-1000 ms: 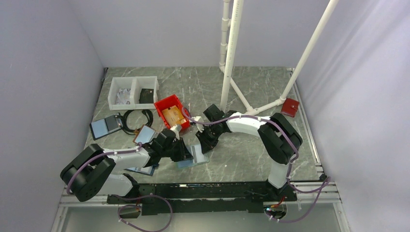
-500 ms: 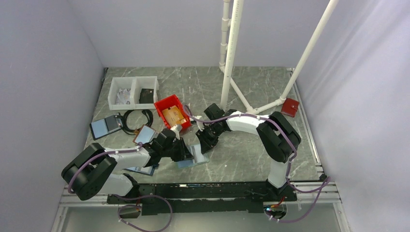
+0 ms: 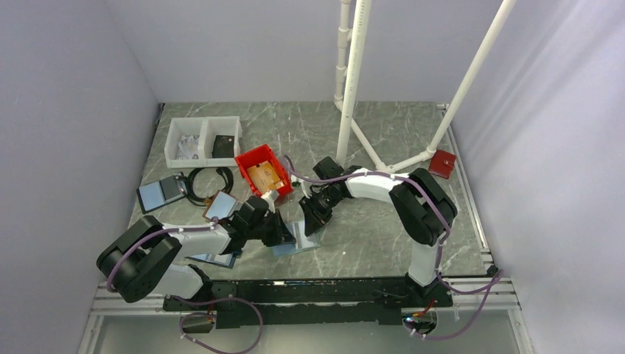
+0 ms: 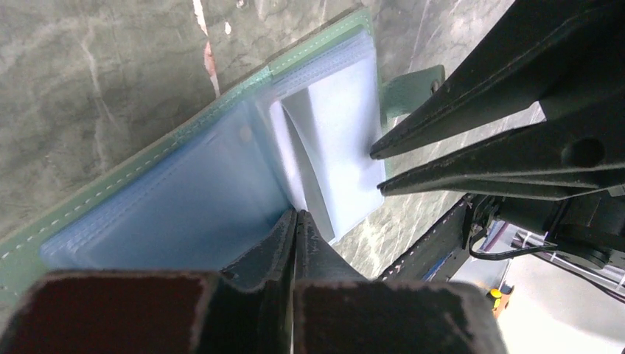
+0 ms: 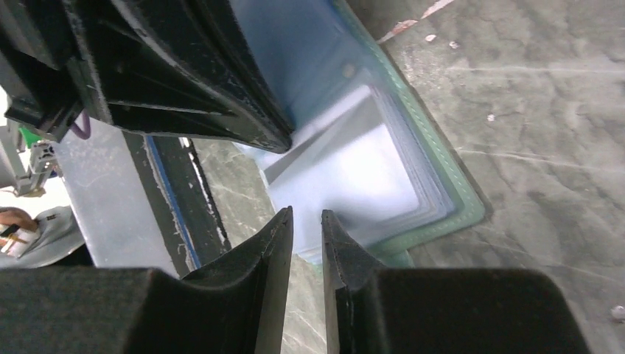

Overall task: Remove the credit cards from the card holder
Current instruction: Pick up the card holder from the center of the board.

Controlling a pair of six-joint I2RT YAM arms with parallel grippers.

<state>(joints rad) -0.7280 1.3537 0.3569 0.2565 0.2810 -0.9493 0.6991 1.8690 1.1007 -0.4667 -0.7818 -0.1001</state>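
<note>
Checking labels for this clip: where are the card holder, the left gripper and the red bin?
card holder [image 4: 177, 192]: left wrist view, pale blue panel.
left gripper [image 4: 295, 215]: left wrist view, fingertips.
red bin [image 3: 251, 153]: top external view, far rim.

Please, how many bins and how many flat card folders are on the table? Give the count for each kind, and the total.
Bins: 2 (white bin, red bin)
Flat folders: 4 (card holder, brown-edged folder, navy-edged folder, dark-edged folder)
Total: 6
</note>
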